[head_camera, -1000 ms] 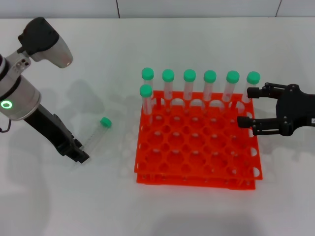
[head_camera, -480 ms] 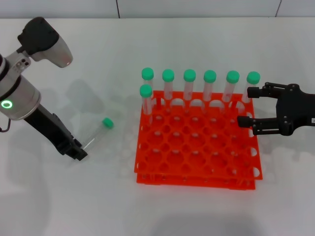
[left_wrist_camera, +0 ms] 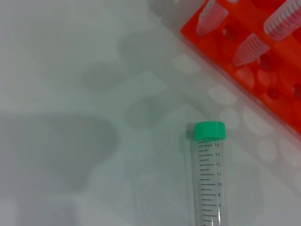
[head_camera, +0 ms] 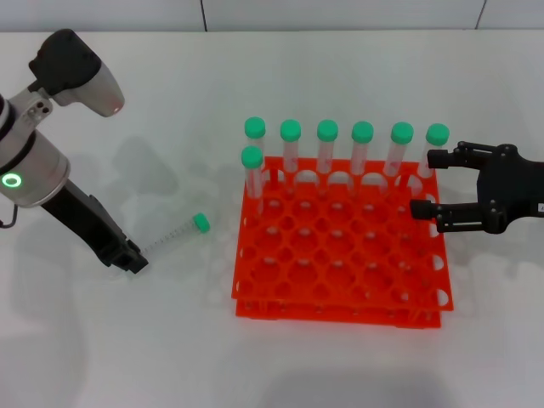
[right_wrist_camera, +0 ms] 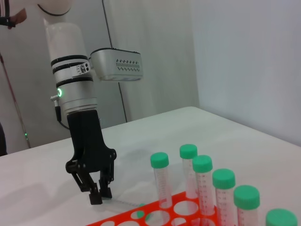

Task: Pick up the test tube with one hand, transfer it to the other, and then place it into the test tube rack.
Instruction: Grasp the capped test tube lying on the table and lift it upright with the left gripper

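The rack stands nearest, on the white table. It is bright orange-red plastic, two tiers, with a square grid of round holes. Its front rows are free. Seven tubes with round green caps stand upright at its far side: six in the back row and one in the next row, at the left end.

To the left of the rack the tube lies flat on the table, near the rack but not touching it. It is a slim, clear plastic cylinder with a ribbed green cap. The cap points toward the rack. In the left wrist view the black scale lines and small numbers on its wall are visible, and the inside looks empty.

The left gripper is black, on a black arm with a silver and white wrist. It is low at the table, at the bottom end of the tube. In the right wrist view its fingers are close together around that end, but I cannot tell if they really clamp it.

The right gripper is at the right edge of the rack, beside the last tube. Its two black fingers are apart and hold nothing.
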Controlling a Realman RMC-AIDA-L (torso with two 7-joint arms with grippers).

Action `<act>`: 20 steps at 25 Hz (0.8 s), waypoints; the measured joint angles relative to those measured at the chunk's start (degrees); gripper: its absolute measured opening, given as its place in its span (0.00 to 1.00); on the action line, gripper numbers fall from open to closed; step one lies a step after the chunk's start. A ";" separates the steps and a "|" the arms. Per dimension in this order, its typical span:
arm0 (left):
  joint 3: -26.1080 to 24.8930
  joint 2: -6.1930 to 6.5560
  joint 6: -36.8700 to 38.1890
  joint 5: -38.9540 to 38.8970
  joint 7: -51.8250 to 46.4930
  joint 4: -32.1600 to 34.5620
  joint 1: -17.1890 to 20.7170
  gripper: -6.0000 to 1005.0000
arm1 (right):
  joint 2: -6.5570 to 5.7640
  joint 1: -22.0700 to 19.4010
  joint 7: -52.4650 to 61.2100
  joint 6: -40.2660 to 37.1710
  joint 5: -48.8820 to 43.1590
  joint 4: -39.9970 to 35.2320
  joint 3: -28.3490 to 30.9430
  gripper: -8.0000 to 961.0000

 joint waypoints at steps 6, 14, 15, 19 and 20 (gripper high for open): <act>0.05 0.00 -0.08 0.03 0.00 0.00 0.14 0.21 | 0.00 0.03 0.00 0.03 0.00 -0.15 0.00 0.89; -0.55 0.42 -0.08 -0.38 0.02 -0.01 -0.02 0.21 | 0.00 0.05 0.00 0.04 0.00 -0.26 0.00 0.89; -0.59 0.43 -0.07 -0.42 0.02 -0.01 -0.02 0.21 | 0.00 0.04 0.00 0.04 0.00 -0.25 0.00 0.89; -1.03 0.45 0.03 -0.51 0.01 0.01 -0.07 0.20 | 0.00 0.02 -0.01 0.04 0.01 -0.24 0.00 0.89; -1.48 0.46 0.14 -0.61 0.00 0.16 -0.08 0.20 | 0.00 0.01 -0.03 0.04 0.02 -0.23 0.00 0.89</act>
